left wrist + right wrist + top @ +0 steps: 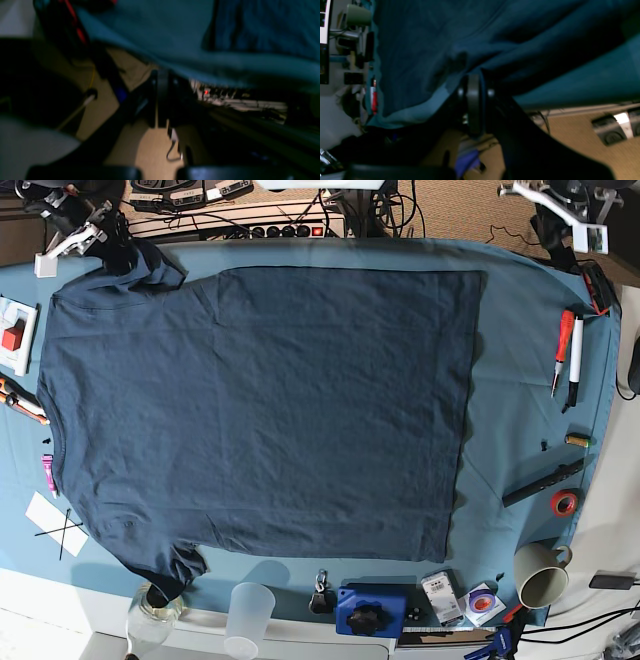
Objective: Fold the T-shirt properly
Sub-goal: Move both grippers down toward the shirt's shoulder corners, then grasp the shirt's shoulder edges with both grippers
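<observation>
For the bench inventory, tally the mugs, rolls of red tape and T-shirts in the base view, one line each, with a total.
Mug: 1
Roll of red tape: 1
T-shirt: 1
Total: 3

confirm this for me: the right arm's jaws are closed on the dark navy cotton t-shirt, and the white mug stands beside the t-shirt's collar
The mug part is wrong. The base view shows the white ceramic mug near the round red tape roll, off the dark navy cotton T-shirt. The rest holds: the right arm's jaws are closed on the T-shirt.
</observation>
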